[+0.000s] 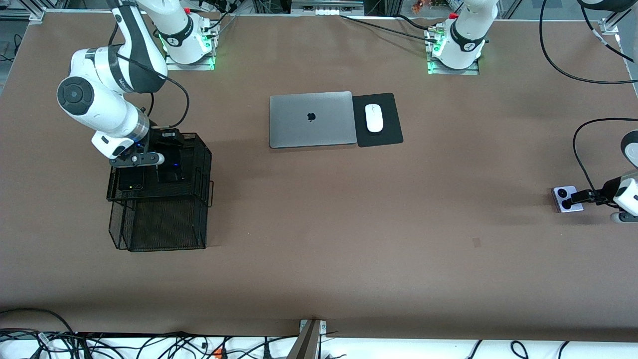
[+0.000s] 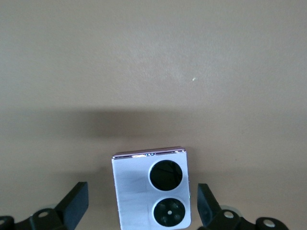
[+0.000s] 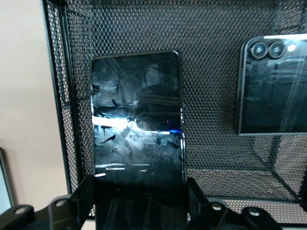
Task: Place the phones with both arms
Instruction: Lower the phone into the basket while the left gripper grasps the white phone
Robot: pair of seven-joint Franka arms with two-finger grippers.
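Over mesh rack point(image 1: 164, 219), right hand point(image 3: 140, 191) clamped on slab phone point(image 3: 137, 143); left hand point(image 2: 141, 206) wide round lilac flip phone point(image 2: 150, 189).

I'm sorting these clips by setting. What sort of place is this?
Probably a robotics lab staged as an office desk: two white robot arms bolted to a brown-covered table, loose cables along its edge, and a closed grey laptop beside a white computer mouse.

Brown table point(image 1: 319, 239) carries a closed grey laptop point(image 1: 311, 119) near its middle. A black mouse pad point(image 1: 377, 119) lies touching the laptop's edge toward the left arm's end; a white mouse point(image 1: 374, 118) rests on the pad. Black mesh rack point(image 1: 164, 219) stands at the right arm's end. Lilac-white flip phone point(image 1: 567, 199) lies flat at the left arm's end.
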